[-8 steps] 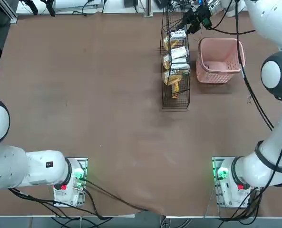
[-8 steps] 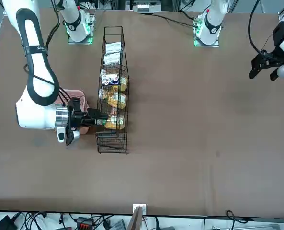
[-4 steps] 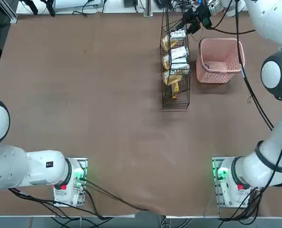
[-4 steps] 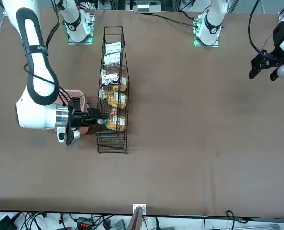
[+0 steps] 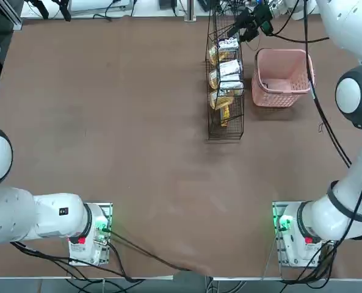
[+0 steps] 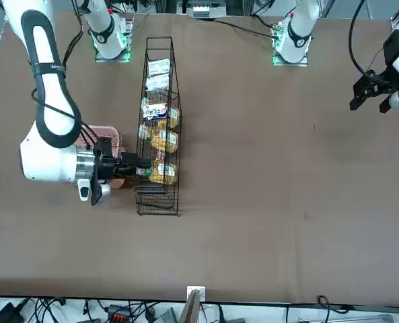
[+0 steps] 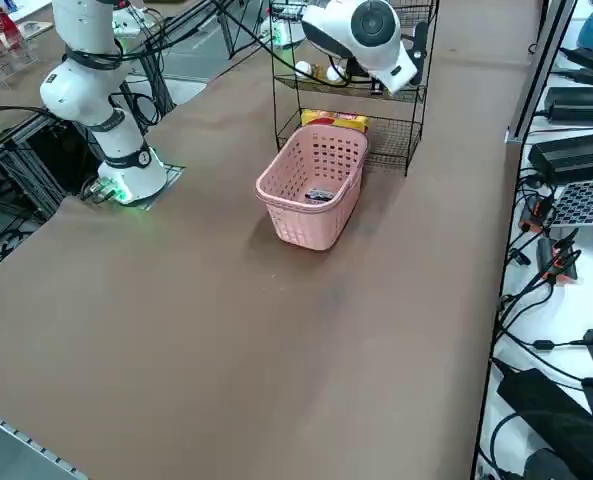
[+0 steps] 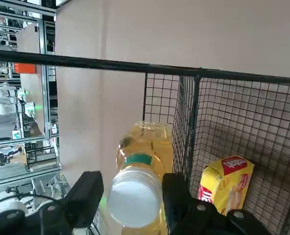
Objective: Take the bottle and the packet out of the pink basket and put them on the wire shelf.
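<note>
The top view looks straight down on the surface [image 5: 132, 152] from overhead; the front view faces the robot from across it. Both share the wire shelf [image 5: 226, 122] and pink basket [image 5: 282, 76]. The right side view looks diagonally down, nearer the basket; the right wrist view sits closest, at the shelf.

You get bright, even light.
The bench [image 5: 138, 152] shows you soft shadows and a faint sheen.
</note>
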